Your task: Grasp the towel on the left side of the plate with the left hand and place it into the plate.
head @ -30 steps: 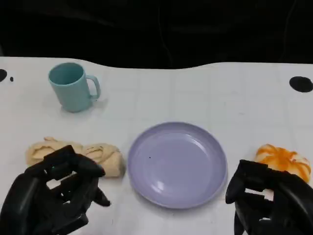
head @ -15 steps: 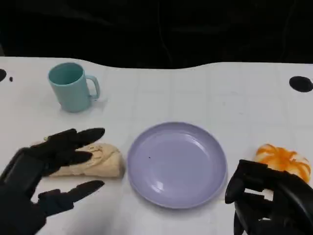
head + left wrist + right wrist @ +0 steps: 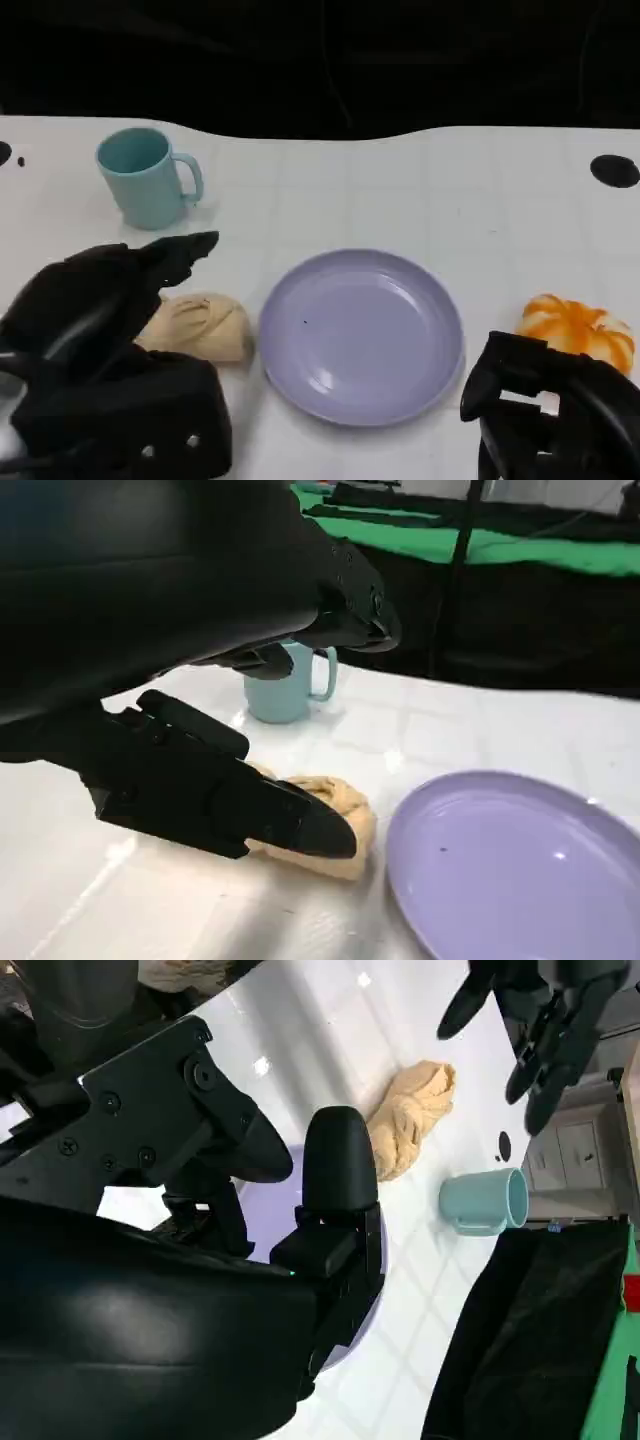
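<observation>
A beige crumpled towel [image 3: 203,327] lies on the white table just left of the lilac plate [image 3: 400,300]. My left hand [image 3: 105,300] hovers over the towel's left part with its fingers [image 3: 185,248] spread forward, and it holds nothing. In the left wrist view the thumb [image 3: 230,805] lies low in front of the towel [image 3: 335,798], the other fingers [image 3: 340,600] arch above it, and the plate [image 3: 520,870] is beside it. My right hand [image 3: 545,425] rests at the near right edge, holding nothing. The right wrist view shows the towel [image 3: 410,1115] under the left hand [image 3: 540,1015].
A teal mug [image 3: 145,178] stands behind the towel at the far left. An orange and white object [image 3: 578,330] lies right of the plate, close to my right hand. A black round mark [image 3: 613,171] sits at the far right.
My left hand has uncurled its fingers, then moved forward over the towel, now hiding its left half. The right hand, plate and mug have stayed put.
</observation>
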